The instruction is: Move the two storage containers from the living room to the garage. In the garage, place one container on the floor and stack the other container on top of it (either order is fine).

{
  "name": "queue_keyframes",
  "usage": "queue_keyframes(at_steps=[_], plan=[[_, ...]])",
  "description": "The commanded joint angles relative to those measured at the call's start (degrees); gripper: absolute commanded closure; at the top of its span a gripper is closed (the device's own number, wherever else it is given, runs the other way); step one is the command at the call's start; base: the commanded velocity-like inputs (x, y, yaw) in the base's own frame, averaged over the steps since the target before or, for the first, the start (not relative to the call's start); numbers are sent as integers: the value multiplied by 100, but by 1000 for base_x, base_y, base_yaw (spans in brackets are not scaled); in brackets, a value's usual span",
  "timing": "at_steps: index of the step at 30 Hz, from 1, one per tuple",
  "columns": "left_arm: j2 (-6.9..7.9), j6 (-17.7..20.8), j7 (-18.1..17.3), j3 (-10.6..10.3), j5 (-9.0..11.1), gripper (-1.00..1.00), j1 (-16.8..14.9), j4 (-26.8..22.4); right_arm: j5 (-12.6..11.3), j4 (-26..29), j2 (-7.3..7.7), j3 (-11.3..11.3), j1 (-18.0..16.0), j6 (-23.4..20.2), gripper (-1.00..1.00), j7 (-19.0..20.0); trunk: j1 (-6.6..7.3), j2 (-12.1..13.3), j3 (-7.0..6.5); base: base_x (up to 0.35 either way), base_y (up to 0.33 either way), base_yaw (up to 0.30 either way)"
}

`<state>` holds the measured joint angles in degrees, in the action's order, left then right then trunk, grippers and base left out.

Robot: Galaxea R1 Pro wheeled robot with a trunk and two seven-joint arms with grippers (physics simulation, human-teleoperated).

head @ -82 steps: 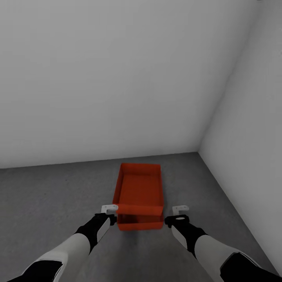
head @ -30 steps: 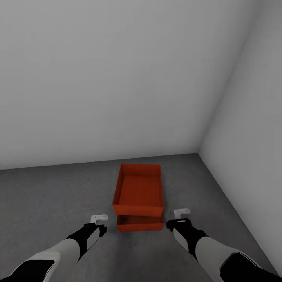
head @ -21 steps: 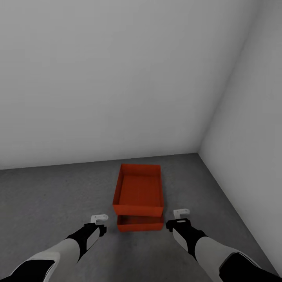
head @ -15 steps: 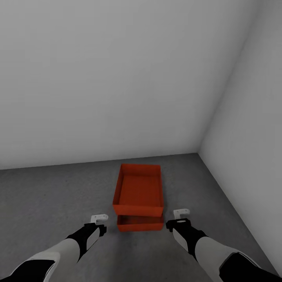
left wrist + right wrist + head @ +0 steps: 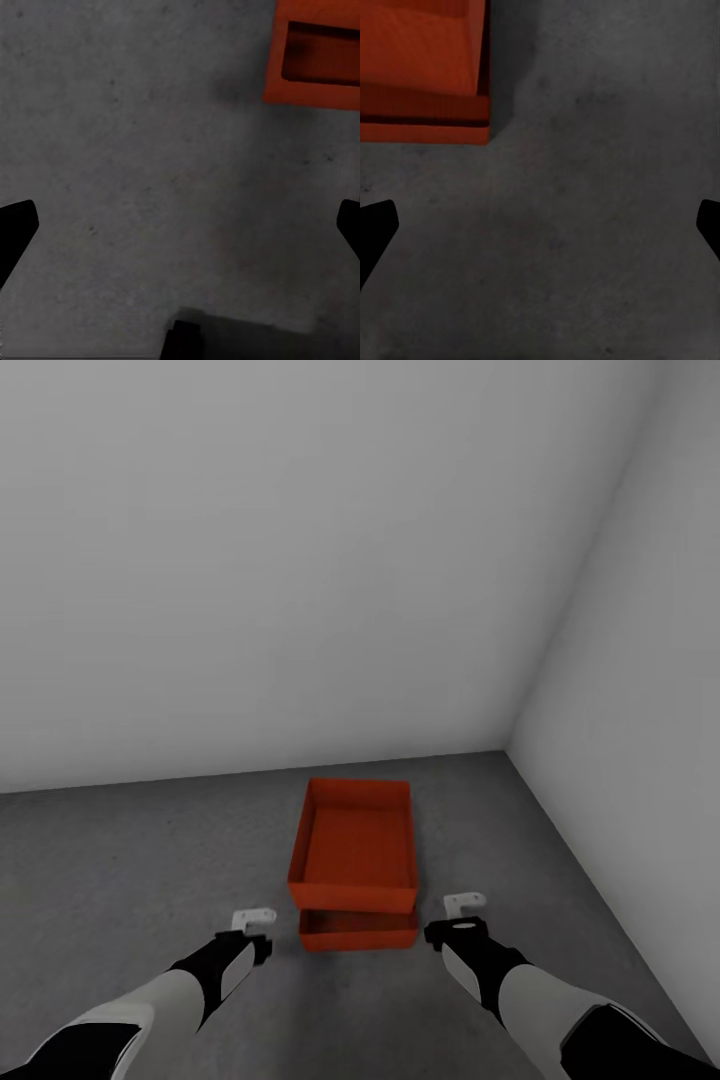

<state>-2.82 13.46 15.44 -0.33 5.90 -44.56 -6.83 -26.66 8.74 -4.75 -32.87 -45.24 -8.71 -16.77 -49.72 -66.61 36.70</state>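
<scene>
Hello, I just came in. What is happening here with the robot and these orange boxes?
The robot has nothing in its grippers. One orange-red rectangular lidless box sits stacked on a second identical box, which rests on the dark grey concrete-like floor near a corner of pale grey walls. The left gripper and right gripper hang beside the stack, jaws open, touching neither box.

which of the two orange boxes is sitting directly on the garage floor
The lower container, showing as a strip at the stack's near end between the two pincers, rests on the grey floor. The upper container, set farther back, sits on it.
</scene>
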Motion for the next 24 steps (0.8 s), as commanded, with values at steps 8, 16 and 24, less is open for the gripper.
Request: queue_keyframes(at_steps=[8,16,24], plan=[[14,4,21,-3,61,-100,0,320,-26,-163,-7,-53,0,170,-100,-11,0,-3,5,0,0,0],[121,-1,21,-3,69,-100,0,573,3,-528,-22,-61,137,438,-100,58,0,-3,5,0,0,0],[128,-1,21,-2,69,-100,11,652,10,-581,-27,-62,530,482,-100,277,0,-3,5,0,0,0]])
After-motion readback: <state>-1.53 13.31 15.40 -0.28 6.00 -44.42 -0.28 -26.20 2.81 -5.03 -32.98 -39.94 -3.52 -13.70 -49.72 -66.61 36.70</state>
